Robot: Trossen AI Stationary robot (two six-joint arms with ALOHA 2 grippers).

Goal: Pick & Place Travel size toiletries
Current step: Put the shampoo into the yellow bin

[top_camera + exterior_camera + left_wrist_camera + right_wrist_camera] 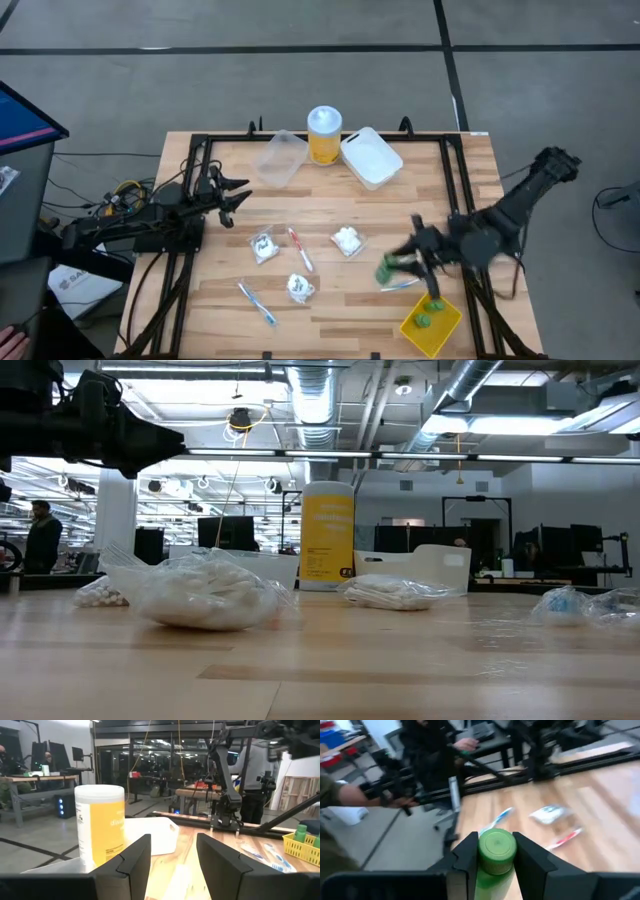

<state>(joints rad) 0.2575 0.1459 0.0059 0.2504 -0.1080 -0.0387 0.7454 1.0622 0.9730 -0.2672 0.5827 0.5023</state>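
My right gripper (395,266) hangs above the table's near right part, shut on a small green bottle (495,857). Just beyond it toward the near right corner sits a yellow basket (447,330) holding two more green bottles (425,320). A blue-white toothbrush (402,285) lies flat under the gripper. A red-white toothbrush (300,249) and another blue-white one (257,302) lie mid-table among three clear packets (265,246) (300,287) (348,240). My left gripper (172,865) waits open and level at the table's left side, with nothing between its fingers. My right gripper pinches the green bottle between its two fingers (466,862), which sit on the bottle's sides at its cap (496,850) and just below it. The bottle stands across the fingers, cap end up. It is lifted clear of the table.
At the far edge stand a tall yellow jar with a white lid (324,135), a clear tub (280,158) and a white tub (372,157). A black frame (455,190) runs along the table's sides. A person's arm (350,795) shows beyond the table.
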